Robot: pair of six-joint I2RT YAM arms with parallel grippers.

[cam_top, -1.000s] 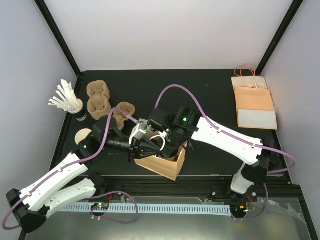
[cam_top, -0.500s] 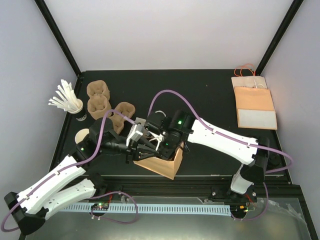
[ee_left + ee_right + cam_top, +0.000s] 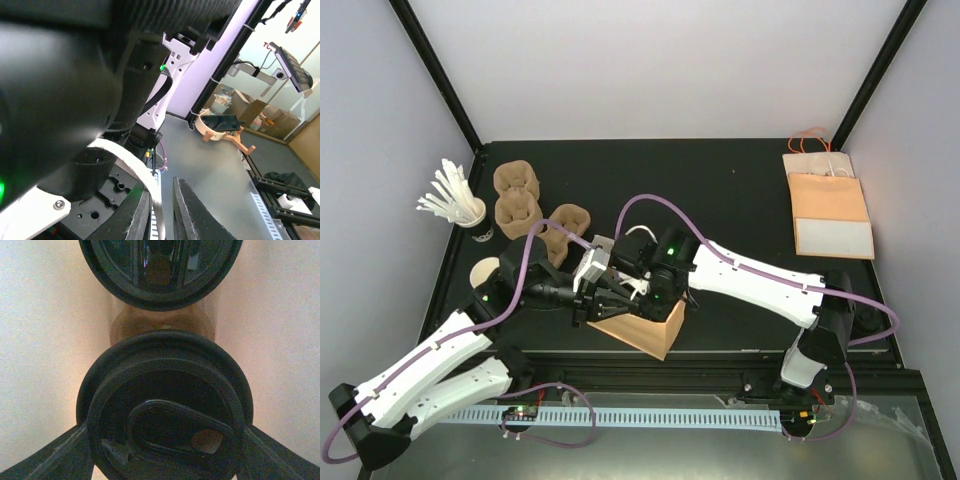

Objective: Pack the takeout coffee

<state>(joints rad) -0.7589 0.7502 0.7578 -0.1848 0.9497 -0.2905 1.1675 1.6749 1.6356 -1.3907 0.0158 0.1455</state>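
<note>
The takeout coffee (image 3: 165, 412) fills the right wrist view. Its round black lid faces the camera, and my right gripper (image 3: 165, 440) is shut on it, with one finger (image 3: 60, 455) on each side. It hangs inside the brown paper bag (image 3: 655, 328), whose pale walls (image 3: 45, 340) close in on both sides. A second black-lidded cup (image 3: 160, 270) sits deeper in the bag. From above, the cup is hidden under my right gripper (image 3: 658, 292). My left gripper (image 3: 162, 195) is shut on the bag's white handle (image 3: 127, 160) at the bag's left rim (image 3: 612, 298).
A dark cup of white stirrers (image 3: 470, 215) stands at the far left. Brown cardboard cup carriers (image 3: 517, 195) lie beside it, with a tan disc (image 3: 485, 272) nearer me. Flat paper bags (image 3: 830, 205) lie at the back right. Black frame posts edge the table.
My right arm has moved straight down, lowering the cup deeper into the bag. The left gripper has stayed at the bag's rim.
</note>
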